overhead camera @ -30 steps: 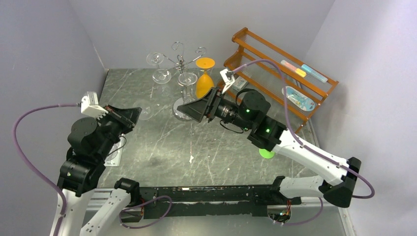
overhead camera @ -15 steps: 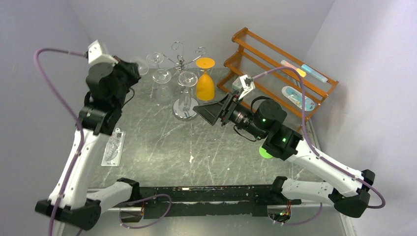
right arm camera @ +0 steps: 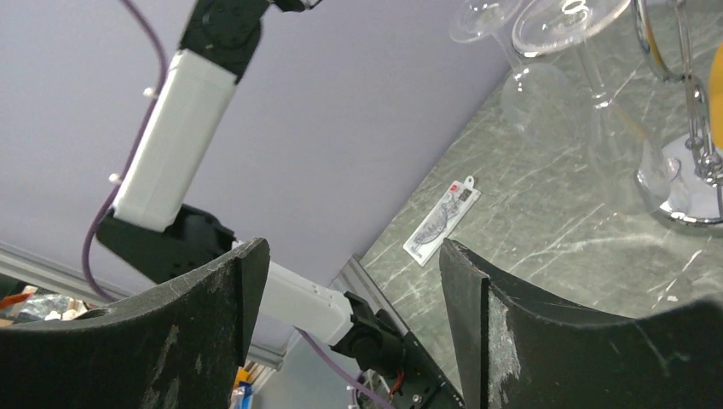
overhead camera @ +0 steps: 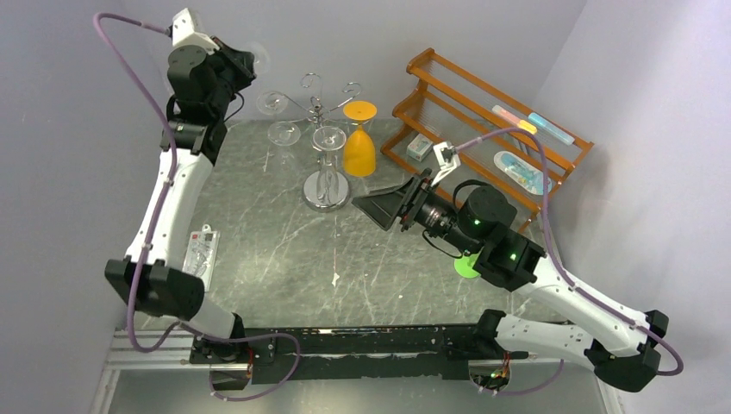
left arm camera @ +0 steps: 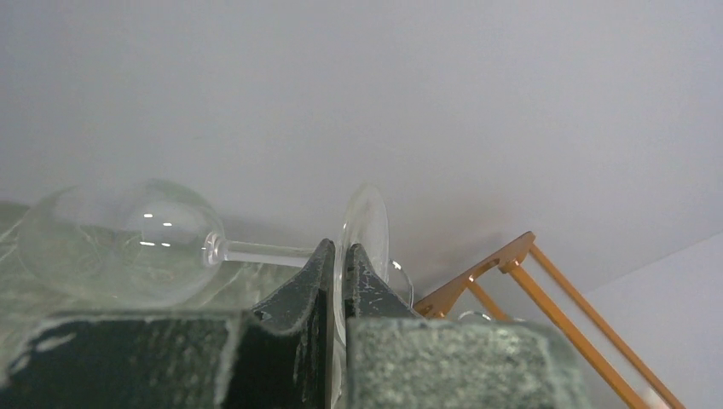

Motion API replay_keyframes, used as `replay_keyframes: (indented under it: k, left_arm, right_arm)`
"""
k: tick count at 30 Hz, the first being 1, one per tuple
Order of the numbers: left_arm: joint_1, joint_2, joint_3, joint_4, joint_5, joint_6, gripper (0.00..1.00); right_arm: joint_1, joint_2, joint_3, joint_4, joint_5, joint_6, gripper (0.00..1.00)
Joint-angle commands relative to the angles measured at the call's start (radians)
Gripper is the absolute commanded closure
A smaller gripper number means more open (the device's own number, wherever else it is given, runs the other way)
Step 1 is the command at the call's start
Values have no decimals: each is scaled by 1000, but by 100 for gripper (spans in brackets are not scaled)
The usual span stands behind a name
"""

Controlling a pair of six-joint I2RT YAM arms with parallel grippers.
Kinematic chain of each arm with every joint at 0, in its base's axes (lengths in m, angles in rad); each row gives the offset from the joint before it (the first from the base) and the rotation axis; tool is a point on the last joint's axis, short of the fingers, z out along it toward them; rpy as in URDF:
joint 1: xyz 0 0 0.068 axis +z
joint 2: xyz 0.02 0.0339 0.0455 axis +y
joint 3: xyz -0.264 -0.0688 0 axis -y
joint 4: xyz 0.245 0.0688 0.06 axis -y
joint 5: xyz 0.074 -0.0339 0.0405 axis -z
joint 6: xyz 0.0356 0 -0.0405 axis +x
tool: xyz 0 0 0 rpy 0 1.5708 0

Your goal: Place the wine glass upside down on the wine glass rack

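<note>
My left gripper (left arm camera: 338,256) is shut on the round foot of a clear wine glass (left arm camera: 119,243). The glass lies sideways in it, with the bowl to the left of the fingers. In the top view this gripper (overhead camera: 240,65) is raised high at the back left, left of and above the chrome wine glass rack (overhead camera: 321,108). The rack's round mirrored base (overhead camera: 326,191) stands on the table. Three clear glasses and an orange glass (overhead camera: 359,142) are upside down at the rack. My right gripper (overhead camera: 379,207) is open and empty, just right of the rack base. It shows wide open in the right wrist view (right arm camera: 351,256).
An orange-brown wooden shelf (overhead camera: 483,121) with small items stands at the back right and shows in the left wrist view (left arm camera: 511,264). A flat packet (overhead camera: 200,250) lies at the table's left. A green disc (overhead camera: 466,267) lies under my right arm. Walls close in behind and at both sides.
My left arm has swung up and back from the table's left to high by the back wall, with the glass in it. My right gripper has drawn back rightward from the rack.
</note>
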Motion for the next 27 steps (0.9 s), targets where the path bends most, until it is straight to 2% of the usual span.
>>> replay_keyframes:
  k: [1,6,9,14,21,27]
  left_arm:
    - [28,85,92,156,194,-25,95]
    - [41,183,124,221,312,-107,95]
    - [42,239,194,181,368,-136,95]
    - [42,283,204,151,419,-222,95]
    - [42,339,321,6,405,-284,95]
    - [42,318,267,12,415,-354,95]
  right_arm:
    - [-4,-44,-19,-11,25,-45,23]
    - [-4,-42,-41,32,85,-103,26]
    - [-4,-29,-39,23,147,-145,26]
    - [-4,-34,-71,32,205,-180,27]
    - [-4,26,1,-6,252,-215,28]
    - [-4,38,24,12,249,-242,28]
